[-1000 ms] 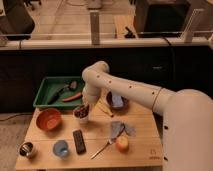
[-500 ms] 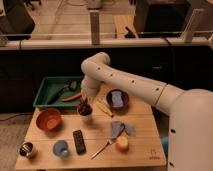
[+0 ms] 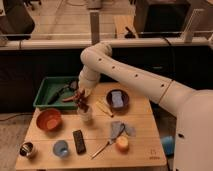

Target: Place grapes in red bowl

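The white arm (image 3: pixel 135 75) is the largest thing in view. It rises from the robot's body at the right edge of the frame and slopes up and left to a bent elbow above the middle. From there it drops steeply, so the wrist points down over the left-centre of the table. The wooden table (image 3: pixel 145 152) fills the lower part of the frame. A green tray (image 3: pixel 42 92) sits at its upper left corner with a few dark items inside that I cannot make out. The red bowl (image 3: pixel 49 120) stands just below the tray, near the table's left edge, and nothing is in it. To the right of the wrist is a dark bowl (image 3: pixel 118 99) holding a blue block (image 3: pixel 117 98). Below that lie a grey cloth (image 3: pixel 120 129) and an orange fruit (image 3: pixel 121 144). A black remote (image 3: pixel 79 141) lies in the lower middle, with a blue cup (image 3: pixel 61 148) and a metal can (image 3: pixel 27 149) to its left. A white cup (image 3: pixel 85 116) stands at the centre-left. The gripper (image 3: pixel 83 99) hangs directly over it, its jaws closed narrow around the grapes (image 3: pixel 82 105). The grapes are a small dark reddish clump held just above the cup's rim, to the right of the red bowl and apart from it.
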Controlling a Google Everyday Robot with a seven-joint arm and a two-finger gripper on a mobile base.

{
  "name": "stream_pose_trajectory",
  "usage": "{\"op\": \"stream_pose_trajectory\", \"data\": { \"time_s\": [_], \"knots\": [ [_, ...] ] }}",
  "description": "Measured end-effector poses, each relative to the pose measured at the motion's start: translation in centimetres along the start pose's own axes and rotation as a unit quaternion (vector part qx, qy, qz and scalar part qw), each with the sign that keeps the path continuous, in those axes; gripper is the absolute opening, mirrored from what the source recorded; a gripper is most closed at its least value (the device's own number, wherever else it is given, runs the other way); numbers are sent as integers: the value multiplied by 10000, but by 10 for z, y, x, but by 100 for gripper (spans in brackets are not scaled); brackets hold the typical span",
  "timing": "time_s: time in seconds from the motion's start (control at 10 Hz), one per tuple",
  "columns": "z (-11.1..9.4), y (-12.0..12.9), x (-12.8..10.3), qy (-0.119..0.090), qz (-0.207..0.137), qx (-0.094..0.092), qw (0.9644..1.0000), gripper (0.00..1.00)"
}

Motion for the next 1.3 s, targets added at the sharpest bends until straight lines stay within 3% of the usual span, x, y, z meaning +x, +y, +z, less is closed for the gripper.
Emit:
{"op": "stream_pose_trajectory", "data": {
  "time_s": [0.5, 0.9, 1.3],
  "knots": [
    [-20, -24, -12, -54, -24, 154, 9999, 5],
    [-35, -60, -38, -156, -244, 333, 9990, 5],
    [-21, -86, -69, -324, -586, 327, 9972, 5]
  ]
}}
